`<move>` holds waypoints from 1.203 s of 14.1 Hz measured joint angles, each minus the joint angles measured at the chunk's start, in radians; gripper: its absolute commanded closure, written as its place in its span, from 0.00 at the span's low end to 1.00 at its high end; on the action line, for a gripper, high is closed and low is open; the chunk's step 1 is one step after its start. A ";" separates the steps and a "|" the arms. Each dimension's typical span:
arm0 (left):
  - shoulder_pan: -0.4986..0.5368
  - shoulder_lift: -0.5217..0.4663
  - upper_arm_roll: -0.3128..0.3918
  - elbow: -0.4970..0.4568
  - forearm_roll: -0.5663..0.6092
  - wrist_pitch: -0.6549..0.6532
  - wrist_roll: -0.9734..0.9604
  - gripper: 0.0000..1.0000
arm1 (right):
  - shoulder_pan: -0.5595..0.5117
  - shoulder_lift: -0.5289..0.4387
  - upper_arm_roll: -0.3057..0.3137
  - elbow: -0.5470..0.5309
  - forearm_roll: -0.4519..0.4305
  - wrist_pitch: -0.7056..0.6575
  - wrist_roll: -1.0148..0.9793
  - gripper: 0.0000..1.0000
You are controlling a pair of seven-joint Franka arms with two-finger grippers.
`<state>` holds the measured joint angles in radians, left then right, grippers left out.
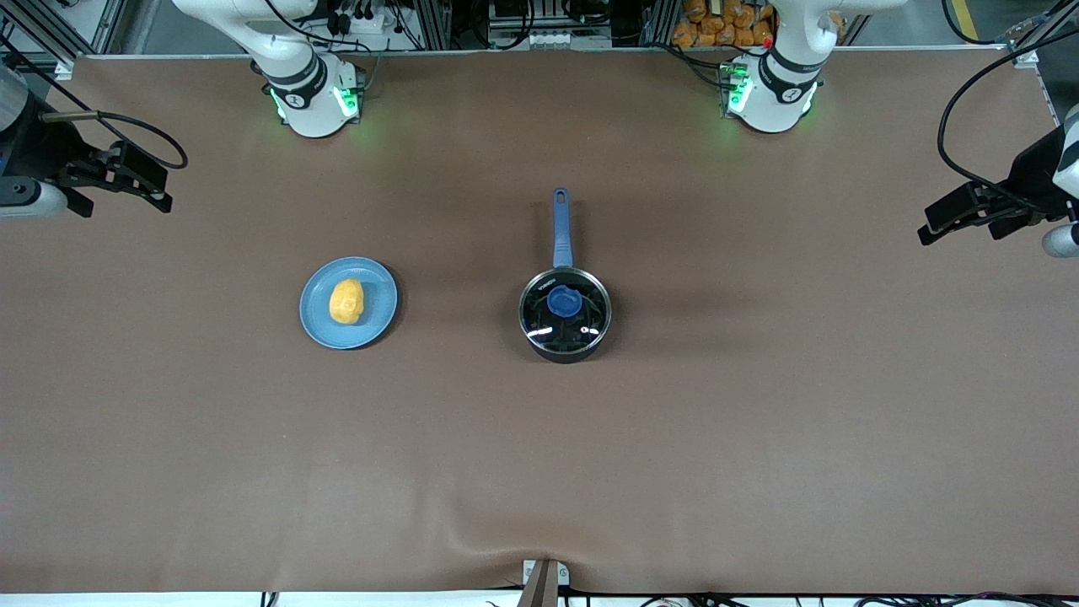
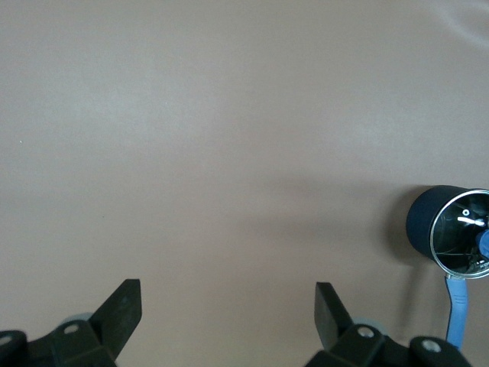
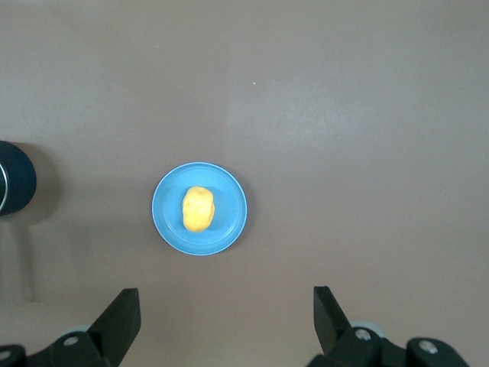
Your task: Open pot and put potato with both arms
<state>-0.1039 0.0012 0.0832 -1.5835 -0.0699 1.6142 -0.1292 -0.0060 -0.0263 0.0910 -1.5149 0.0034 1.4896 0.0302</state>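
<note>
The black pot (image 1: 565,333) stands mid-table with its blue handle (image 1: 561,228) pointing toward the robots' bases. A glass lid with a blue knob (image 1: 563,301) lies on it. The yellow potato (image 1: 346,301) lies on a light-blue plate (image 1: 379,305), toward the right arm's end. My right gripper (image 1: 126,190) is open and empty, high over that end; its wrist view shows the potato (image 3: 198,209), the plate (image 3: 229,222) and the pot's edge (image 3: 14,187). My left gripper (image 1: 961,223) is open and empty over the left arm's end; its wrist view shows the pot (image 2: 422,223).
The brown table cover (image 1: 539,472) is bare around the plate and the pot, with a slight wrinkle at its edge nearest the camera. Both arm bases (image 1: 316,101) stand along the edge farthest from the camera.
</note>
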 measured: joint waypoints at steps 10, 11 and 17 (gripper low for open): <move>-0.001 0.000 -0.003 0.000 0.000 -0.008 0.001 0.00 | 0.000 0.000 0.000 0.000 0.000 0.000 0.000 0.00; -0.003 0.000 -0.004 0.000 -0.002 -0.008 0.001 0.00 | 0.000 0.000 0.000 0.000 0.000 0.000 0.000 0.00; -0.032 0.063 -0.244 -0.015 -0.015 0.006 -0.258 0.00 | 0.000 0.000 0.000 -0.001 0.001 0.000 0.000 0.00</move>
<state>-0.1361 0.0643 -0.1610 -1.5986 -0.0848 1.6198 -0.3867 -0.0059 -0.0260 0.0908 -1.5157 0.0043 1.4895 0.0302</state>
